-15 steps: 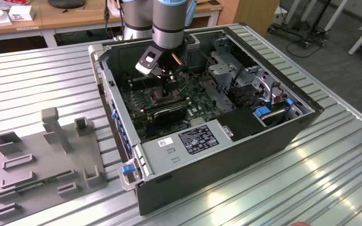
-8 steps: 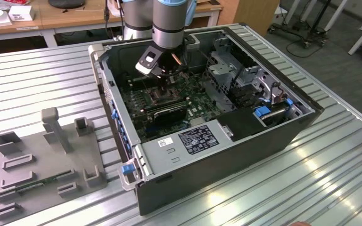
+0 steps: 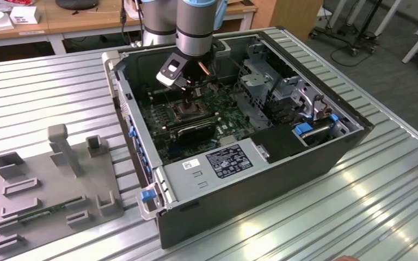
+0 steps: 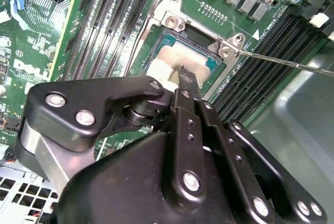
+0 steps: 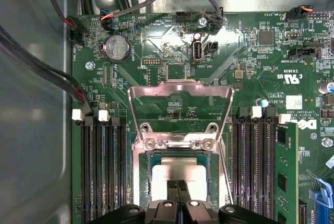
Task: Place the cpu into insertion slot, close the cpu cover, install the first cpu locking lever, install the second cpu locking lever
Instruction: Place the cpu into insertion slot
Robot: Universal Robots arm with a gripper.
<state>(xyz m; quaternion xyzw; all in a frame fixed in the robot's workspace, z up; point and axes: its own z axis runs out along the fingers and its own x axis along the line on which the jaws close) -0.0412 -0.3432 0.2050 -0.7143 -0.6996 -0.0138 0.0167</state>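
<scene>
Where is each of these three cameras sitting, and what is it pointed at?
Exterior view: off the arm, high up, looking down into the open computer case; the arm and gripper reach inside.
First wrist view: on the arm, facing the motherboard and raised cpu cover; shut fingertips show.
Second wrist view: on the arm, slanting past the gripper's black body.
Shared: both wrist views show the cpu in the insertion slot at the gripper's tip.
</scene>
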